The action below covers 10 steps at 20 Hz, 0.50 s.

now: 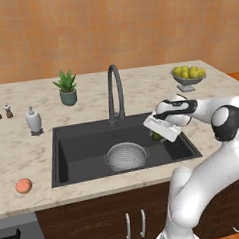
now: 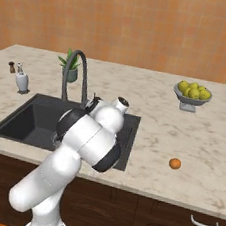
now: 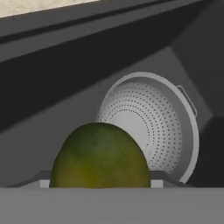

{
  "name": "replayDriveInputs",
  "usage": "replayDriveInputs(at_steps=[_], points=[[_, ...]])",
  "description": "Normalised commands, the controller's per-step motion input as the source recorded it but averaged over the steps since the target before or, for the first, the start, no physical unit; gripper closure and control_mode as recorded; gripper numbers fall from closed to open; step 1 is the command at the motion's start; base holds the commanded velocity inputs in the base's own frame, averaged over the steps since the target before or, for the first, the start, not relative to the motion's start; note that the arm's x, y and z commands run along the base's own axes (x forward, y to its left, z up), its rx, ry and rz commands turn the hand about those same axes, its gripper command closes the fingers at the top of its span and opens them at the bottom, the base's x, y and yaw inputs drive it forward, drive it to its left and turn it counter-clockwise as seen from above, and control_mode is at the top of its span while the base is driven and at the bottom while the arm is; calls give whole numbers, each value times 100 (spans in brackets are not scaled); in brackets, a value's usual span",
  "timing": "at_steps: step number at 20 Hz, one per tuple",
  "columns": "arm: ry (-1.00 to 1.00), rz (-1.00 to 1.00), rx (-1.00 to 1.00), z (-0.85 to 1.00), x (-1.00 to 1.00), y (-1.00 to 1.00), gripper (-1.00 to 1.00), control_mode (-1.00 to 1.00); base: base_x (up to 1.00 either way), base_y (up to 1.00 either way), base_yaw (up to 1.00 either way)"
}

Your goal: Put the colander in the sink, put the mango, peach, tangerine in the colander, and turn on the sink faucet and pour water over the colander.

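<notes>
- The end effector (image 1: 157, 134) hangs over the right part of the sink (image 1: 83, 149), its jaws part-way apart and closed on the mango (image 3: 100, 156), which sits between them.
- In the hand view the mango is a dark green oval with a yellowish tint, right up against the camera; in the left base view only a sliver of green peeks out under the white hand.
- Just to the left of and below the end effector, the colander (image 1: 126, 155) stands upright on the sink floor, with nothing inside its perforated bowl.
- The sink faucet (image 1: 115, 94) rises from the back rim of the sink, behind and to the left of the end effector, its arched spout over the basin. No water shows at the spout.
- Well to the right of the end effector, on the bench (image 2: 202, 142), lies the tangerine (image 2: 175, 163), near the front edge.
- Far to the left, past the sink, the peach (image 1: 24, 185) lies on the bench close to its front edge.
- Beyond, toward the back of the bench: a pedestal bowl of yellow-green fruit (image 1: 188, 75) on the right, a potted plant (image 1: 67, 87) to the left of the faucet, then a white bottle (image 1: 34, 120) and two small shakers (image 1: 2, 112) farther left.
</notes>
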Motion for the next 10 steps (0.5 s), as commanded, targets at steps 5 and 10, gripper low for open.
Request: replayDriveInputs(at_steps=[5, 10], points=[[17, 0, 0, -10, 8, 55, 100, -100, 0, 0, 0], [24, -1, 1, -21, 0, 49, 100, -100, 0, 0, 0]])
